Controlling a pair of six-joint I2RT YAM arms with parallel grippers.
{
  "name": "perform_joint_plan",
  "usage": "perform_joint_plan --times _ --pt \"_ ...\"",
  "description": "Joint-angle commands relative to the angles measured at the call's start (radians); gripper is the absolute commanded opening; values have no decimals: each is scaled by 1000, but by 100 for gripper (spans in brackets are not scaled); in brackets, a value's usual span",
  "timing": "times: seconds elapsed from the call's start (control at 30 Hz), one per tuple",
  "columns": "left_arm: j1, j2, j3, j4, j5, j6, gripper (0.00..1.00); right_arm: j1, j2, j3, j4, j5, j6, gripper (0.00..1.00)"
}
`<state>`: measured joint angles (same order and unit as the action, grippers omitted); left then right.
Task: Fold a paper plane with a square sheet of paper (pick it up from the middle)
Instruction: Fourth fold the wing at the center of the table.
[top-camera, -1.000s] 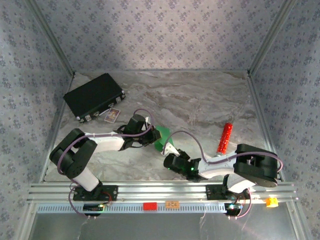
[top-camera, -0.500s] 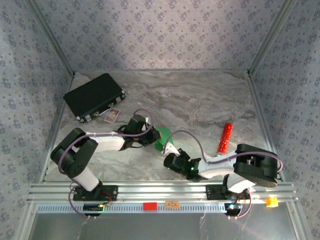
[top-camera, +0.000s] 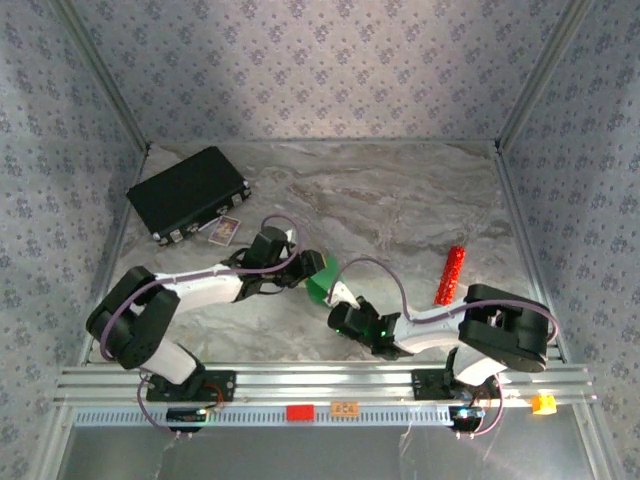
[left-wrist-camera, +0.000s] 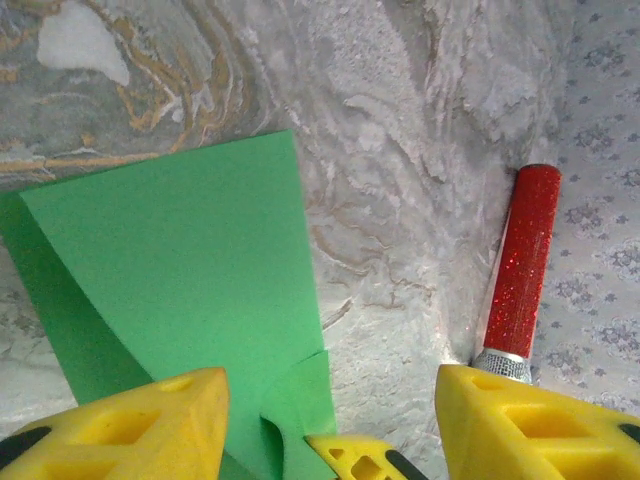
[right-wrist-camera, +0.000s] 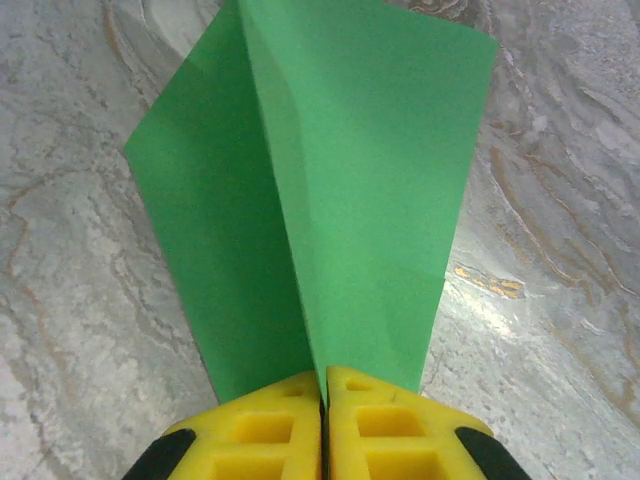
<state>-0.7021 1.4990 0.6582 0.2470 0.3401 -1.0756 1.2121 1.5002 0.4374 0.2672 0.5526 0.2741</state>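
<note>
Flanking the marbled tabletop (top-camera: 400, 200) stand seemingly papered walls (top-camera: 320, 70).

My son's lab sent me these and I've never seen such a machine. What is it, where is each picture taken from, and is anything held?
These are two robot arms bolted at the near edge of a marble-patterned table. The wide picture comes from a fixed camera above and behind them; the other two come from a camera on each wrist. On the table lie a black case, a small card and a red glittery cylinder. Between the arms is a folded green paper. The right arm's fingers, the yellow blocks at the bottom of its wrist picture, are shut on the paper's edge. The left arm's fingers stand open, clamping nothing.
</note>
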Motion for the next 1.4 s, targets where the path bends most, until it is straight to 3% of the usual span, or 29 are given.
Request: perform_joint_plan --times 0.0,0.37,0.63,0.8,1.1,1.37 --pt "10 -35 9 -46 -40 22 57 -21 8 3 7 -65 43 12" --pt "21 -82 -15 -61 -70 21 57 -180 -43 -52 124 -391 168 11" --pt "22 -68 -17 -54 -64 14 57 -261 -55 -80 172 -532 277 13" --pt "22 -53 -22 -39 -60 1 54 -278 -51 -89 183 -557 307 14" --pt "21 -23 -19 -8 -40 -12 23 -335 -54 -144 267 -622 401 13" --pt "11 22 -4 25 -10 -17 12 -377 -55 -161 297 -699 466 12"
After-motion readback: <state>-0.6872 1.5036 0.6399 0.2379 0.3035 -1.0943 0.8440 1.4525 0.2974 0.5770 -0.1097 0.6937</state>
